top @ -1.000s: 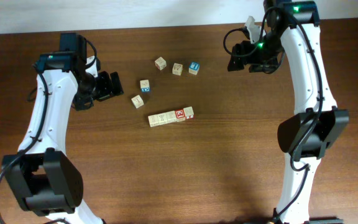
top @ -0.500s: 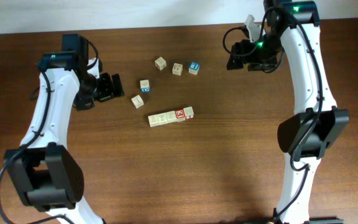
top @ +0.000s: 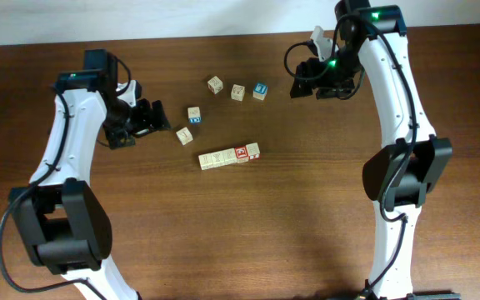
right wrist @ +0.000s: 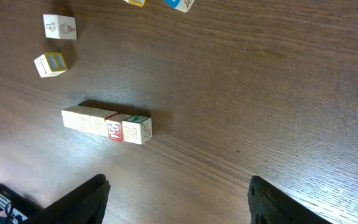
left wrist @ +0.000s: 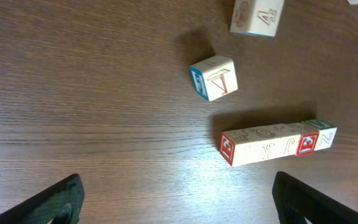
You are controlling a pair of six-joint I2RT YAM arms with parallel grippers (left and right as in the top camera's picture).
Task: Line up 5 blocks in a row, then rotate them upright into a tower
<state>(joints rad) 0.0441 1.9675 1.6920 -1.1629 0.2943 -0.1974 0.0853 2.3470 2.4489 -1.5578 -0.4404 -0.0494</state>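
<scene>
Several pale wooden blocks (top: 229, 156) lie end to end in a short row at the table's middle, one with a red-and-white top face (top: 242, 152). The left wrist view shows this row (left wrist: 275, 144) up and to the right of my left gripper (left wrist: 179, 208), whose jaws stand wide apart over bare wood. In the right wrist view the row (right wrist: 106, 125) lies ahead and to the left of my right gripper (right wrist: 179, 202), also open and holding nothing. From overhead, the left gripper (top: 162, 117) hovers left of the row and the right gripper (top: 297, 83) far up to its right.
Loose cubes lie behind the row: a tan cube with a blue side (top: 185, 135), a pale cube (top: 194, 114), two more pale cubes (top: 215, 84) (top: 237, 92) and a blue-faced cube (top: 260, 90). The table's far edge meets a white wall.
My right arm has swung a little to the left, toward the blue-faced cube. The left gripper has shifted slightly. The blocks lie where they were.
</scene>
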